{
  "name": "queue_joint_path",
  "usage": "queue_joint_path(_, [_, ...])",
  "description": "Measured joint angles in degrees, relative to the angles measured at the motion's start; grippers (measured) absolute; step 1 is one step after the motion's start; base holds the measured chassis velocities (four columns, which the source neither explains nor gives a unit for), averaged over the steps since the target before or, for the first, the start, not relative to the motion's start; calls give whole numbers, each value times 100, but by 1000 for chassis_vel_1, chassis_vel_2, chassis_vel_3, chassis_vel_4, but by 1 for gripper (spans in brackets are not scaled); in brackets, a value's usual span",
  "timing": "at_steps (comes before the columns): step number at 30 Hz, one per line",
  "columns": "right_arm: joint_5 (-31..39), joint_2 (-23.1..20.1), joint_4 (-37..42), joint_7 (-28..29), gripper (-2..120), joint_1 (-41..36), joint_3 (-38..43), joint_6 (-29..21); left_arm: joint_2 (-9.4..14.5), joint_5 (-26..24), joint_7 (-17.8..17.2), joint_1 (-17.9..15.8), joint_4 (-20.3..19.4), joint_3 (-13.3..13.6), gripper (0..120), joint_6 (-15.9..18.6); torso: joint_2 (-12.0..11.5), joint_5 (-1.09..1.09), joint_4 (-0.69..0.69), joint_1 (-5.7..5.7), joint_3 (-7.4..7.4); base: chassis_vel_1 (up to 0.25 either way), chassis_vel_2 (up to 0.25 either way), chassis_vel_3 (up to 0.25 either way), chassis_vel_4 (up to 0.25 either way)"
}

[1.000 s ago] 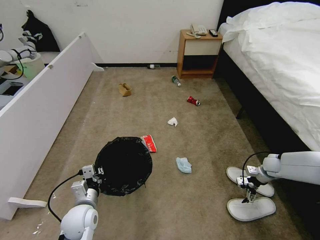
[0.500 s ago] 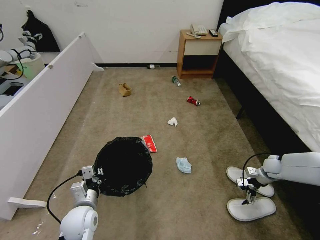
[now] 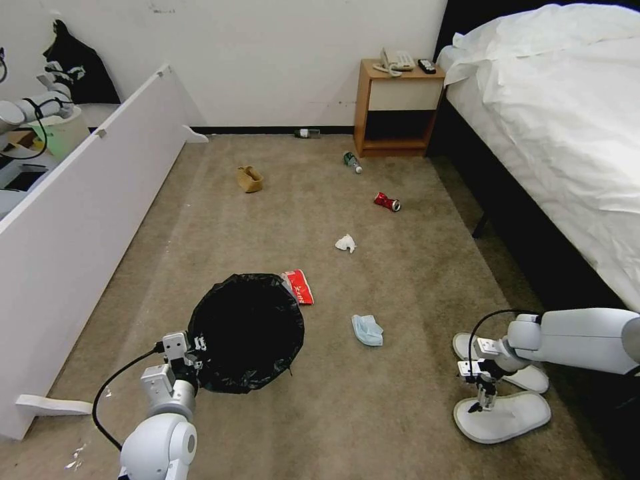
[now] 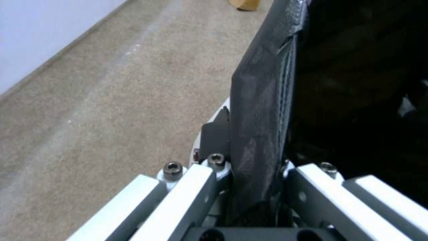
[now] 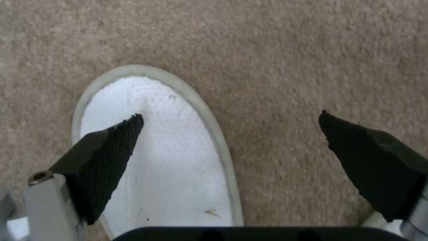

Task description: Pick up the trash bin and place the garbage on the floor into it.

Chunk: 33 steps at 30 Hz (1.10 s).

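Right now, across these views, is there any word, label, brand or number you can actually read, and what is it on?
No text is legible.
Red packet beside the trash bin: white print, too blurred to read.
Red can: markings too small.
Green-labelled bottle near the nightstand: label unreadable.
Bottle by the wall: label unreadable.
Telephone on the nightstand: keys too small.

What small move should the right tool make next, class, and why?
Probably lower and close. The right tool hangs open over the nearer flat white fabric slipper, one pad above it and the other above the beige short-pile carpet, straddling its edge.
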Motion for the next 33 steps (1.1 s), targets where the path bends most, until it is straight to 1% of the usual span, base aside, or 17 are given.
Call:
queue_joint_path(11, [16,25,63,11,100,-1,23,-1,-46,36,2,2,0,5,2,-8,0,0,0,0,0,0,0,0,0])
queue_joint_path(24, [-154,496,210,8,100,119,144,22,-49,96,6,-32,58,61,2,-8,0,0,0,0,0,0,0,0,0])
queue_joint_path(33, [-181,638,309,7,100,272,109,26,-35,107,15,-43,87,66,2,-12,0,0,1,0,0,0,0,0,0])
